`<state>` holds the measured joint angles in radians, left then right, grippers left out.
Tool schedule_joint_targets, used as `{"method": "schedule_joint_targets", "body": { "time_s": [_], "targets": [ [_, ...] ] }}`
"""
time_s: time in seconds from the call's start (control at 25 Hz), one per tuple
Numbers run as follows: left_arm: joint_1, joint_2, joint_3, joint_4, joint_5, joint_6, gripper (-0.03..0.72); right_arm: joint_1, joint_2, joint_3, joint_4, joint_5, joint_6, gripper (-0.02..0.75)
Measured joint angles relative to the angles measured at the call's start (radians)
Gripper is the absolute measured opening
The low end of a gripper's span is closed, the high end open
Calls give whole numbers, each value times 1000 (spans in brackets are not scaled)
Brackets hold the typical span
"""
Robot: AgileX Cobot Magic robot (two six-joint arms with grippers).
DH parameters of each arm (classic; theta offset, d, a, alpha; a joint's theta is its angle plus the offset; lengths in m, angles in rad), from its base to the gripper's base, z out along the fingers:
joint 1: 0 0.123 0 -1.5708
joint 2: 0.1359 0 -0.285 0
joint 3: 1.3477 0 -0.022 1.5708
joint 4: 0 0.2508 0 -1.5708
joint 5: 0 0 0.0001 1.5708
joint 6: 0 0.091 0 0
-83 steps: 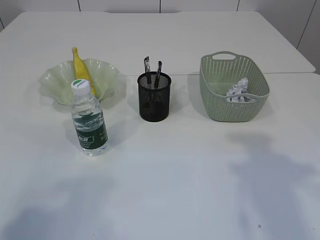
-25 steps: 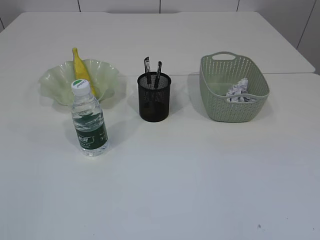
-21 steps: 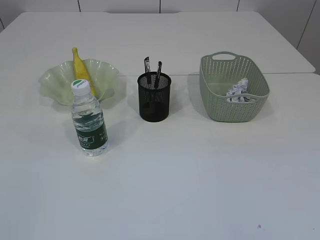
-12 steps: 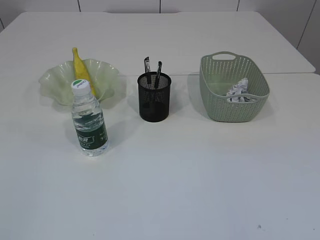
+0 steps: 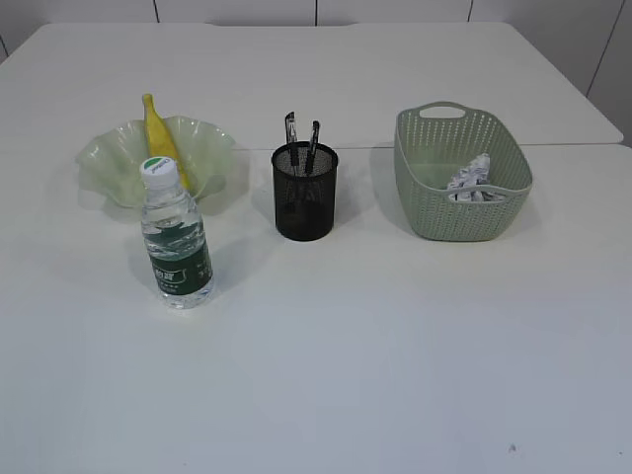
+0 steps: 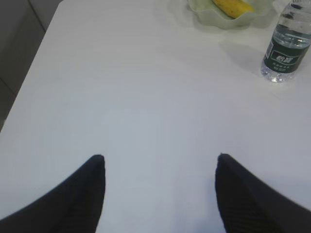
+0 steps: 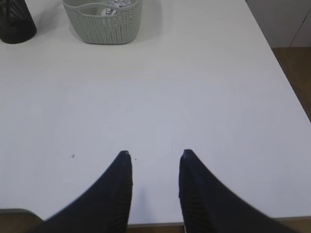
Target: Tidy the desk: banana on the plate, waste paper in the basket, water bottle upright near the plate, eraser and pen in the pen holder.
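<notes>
A yellow banana (image 5: 158,133) lies on the pale green wavy plate (image 5: 104,168). A water bottle (image 5: 177,237) with a white cap and green label stands upright in front of the plate. A black mesh pen holder (image 5: 305,193) holds two pens (image 5: 301,138). The eraser is not visible. Crumpled waste paper (image 5: 470,180) lies in the green woven basket (image 5: 459,212). Neither gripper shows in the exterior view. My left gripper (image 6: 160,158) is open and empty over bare table, the bottle (image 6: 285,46) and banana (image 6: 232,7) far ahead. My right gripper (image 7: 155,154) is open and empty near the table's front edge.
The white table (image 5: 375,346) carries only these things. In the right wrist view the basket (image 7: 102,22) and the pen holder (image 7: 14,22) stand far ahead, and the table's right edge (image 7: 284,77) drops to the floor. The left table edge (image 6: 29,73) shows in the left wrist view.
Faint arm shadows on the front of the table 3.3 s ago are gone. No object has moved.
</notes>
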<state>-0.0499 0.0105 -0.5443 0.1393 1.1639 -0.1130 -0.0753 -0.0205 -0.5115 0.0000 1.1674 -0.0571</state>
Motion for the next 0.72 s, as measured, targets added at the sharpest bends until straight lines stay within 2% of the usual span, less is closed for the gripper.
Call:
{"method": "schedule_joint_targets", "body": {
  "time_s": [0.12, 0.36, 0.72],
  "targets": [
    [0, 0, 14, 0, -31, 0, 512, 0, 0, 7, 0, -12, 0, 247],
    [0, 0, 22, -2, -46, 0, 582, 0, 0, 9, -7, -12, 2, 247],
    [0, 0, 23, -4, -46, 0, 586, 0, 0, 9, -13, -13, 6, 247]
  ]
}}
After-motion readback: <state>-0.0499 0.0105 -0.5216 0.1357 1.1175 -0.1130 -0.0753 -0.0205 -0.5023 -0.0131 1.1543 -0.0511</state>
